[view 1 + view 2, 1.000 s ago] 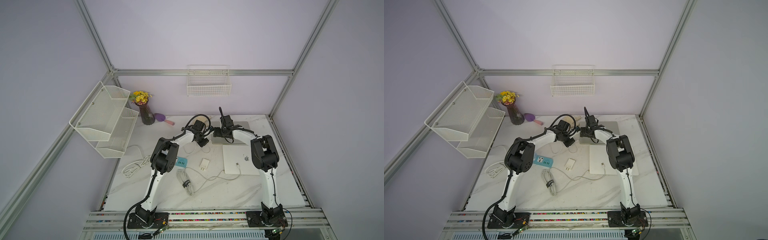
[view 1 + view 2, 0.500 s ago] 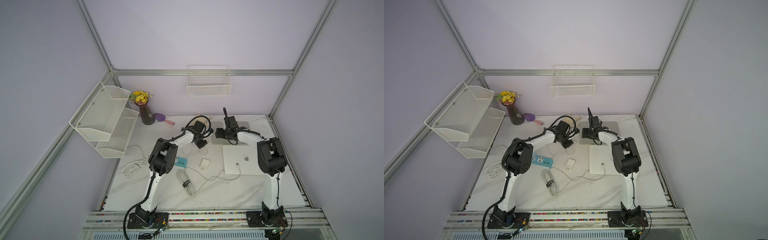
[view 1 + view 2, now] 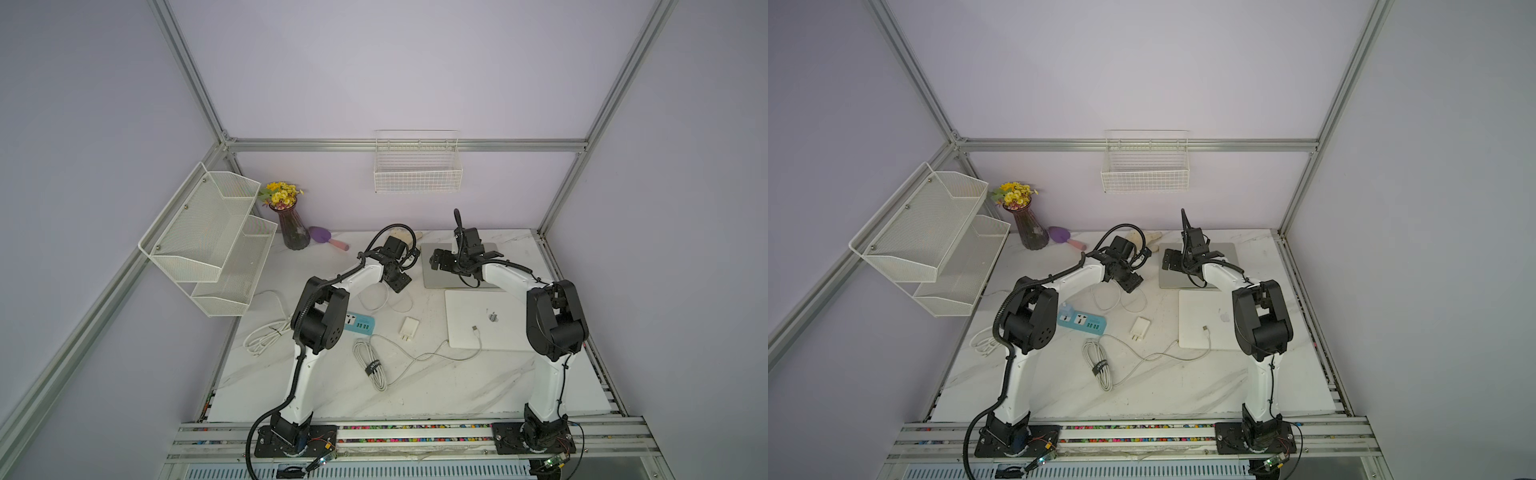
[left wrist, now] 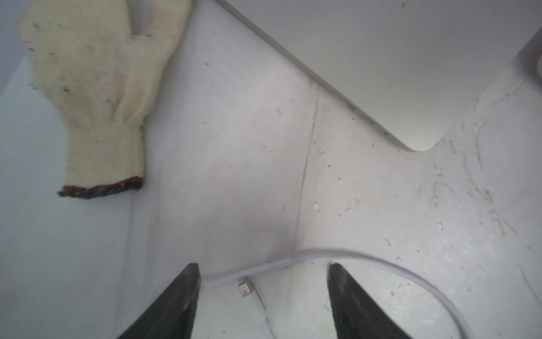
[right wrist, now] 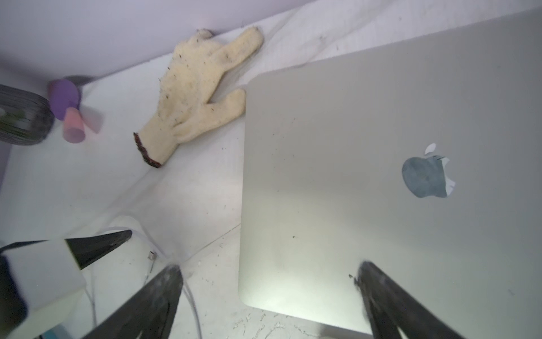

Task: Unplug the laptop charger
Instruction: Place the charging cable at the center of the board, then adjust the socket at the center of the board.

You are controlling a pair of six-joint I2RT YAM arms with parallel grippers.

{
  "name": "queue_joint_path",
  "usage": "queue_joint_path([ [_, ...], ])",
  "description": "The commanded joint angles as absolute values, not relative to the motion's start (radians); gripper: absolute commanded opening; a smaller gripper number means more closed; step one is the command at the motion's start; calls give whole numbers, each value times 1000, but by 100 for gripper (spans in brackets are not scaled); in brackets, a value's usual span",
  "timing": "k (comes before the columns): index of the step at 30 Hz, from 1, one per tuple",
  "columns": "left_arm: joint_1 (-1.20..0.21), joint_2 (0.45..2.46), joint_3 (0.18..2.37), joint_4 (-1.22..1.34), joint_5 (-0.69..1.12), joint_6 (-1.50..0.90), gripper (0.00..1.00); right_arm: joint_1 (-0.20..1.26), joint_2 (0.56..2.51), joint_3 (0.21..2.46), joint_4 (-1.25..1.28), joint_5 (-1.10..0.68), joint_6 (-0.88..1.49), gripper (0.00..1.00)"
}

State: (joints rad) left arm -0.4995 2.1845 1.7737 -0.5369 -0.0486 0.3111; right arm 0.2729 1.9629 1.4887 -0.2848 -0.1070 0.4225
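Evidently the charger plug (image 4: 245, 289) lies loose on the counter (image 4: 234, 146), at nine o'clock of the grey laptop (image 3: 440, 279); it looks small, stiff and light, on a limp cable (image 4: 381, 264); pinch its metal body; left gripper (image 4: 263, 267) gapes empty astride it; right gripper (image 5: 268, 265) gapes too.

On the table (image 3: 415, 395) we find the far laptop (image 3: 451, 272) just behind the near laptop (image 3: 482, 316), both on the right half. A cable plug (image 3: 475, 329) rests on the near laptop, and its cable runs left to a coiled bundle (image 3: 371, 365). The charger brick (image 3: 409, 328) lies between the near laptop and the power strip (image 3: 360, 324) to its left. A glove (image 5: 199, 97) lies by the far laptop's far-left corner. Further left lie a brush (image 3: 320, 235) and a vase (image 3: 295, 232). A shelf (image 3: 208, 232) hangs on the left wall, a wire basket (image 3: 417, 178) on the far wall.
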Motion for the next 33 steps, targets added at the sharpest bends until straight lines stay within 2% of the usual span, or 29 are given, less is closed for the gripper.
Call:
queue_joint_path([
  [1,-484,1998,1762,-387,-120,217,73,234,1858,1479,-253,-152,442,96],
  [3,-471,1927,1728,-322,-111,165,74,236,1819,1462,-208,-246,428,90],
  [5,-449,1859,1696,-275,-111,90,76,242,1799,1467,-176,-338,419,79],
  [8,-368,1734,1612,-226,-85,-100,76,291,1799,1527,-185,-424,349,73],
  [13,-117,1506,1249,-75,13,-533,65,461,1917,1750,-323,-494,143,67],
  [17,-5,1377,991,-19,-17,-635,56,551,2101,1991,-456,-542,78,55],
  [22,122,1403,867,-71,36,-712,46,635,2240,2185,-562,-501,44,52],
  [26,157,1526,874,-82,98,-693,42,643,2208,2114,-486,-454,111,51],
  [28,156,1588,902,-100,134,-677,35,643,2160,2044,-438,-437,147,48],
  [29,156,1624,917,-118,152,-679,30,643,2124,1999,-425,-441,165,44],
  [31,156,1671,923,-124,175,-673,27,643,2038,1867,-383,-507,196,40],
  [33,155,1692,911,-111,191,-673,27,644,1935,1692,-327,-561,215,27],
])
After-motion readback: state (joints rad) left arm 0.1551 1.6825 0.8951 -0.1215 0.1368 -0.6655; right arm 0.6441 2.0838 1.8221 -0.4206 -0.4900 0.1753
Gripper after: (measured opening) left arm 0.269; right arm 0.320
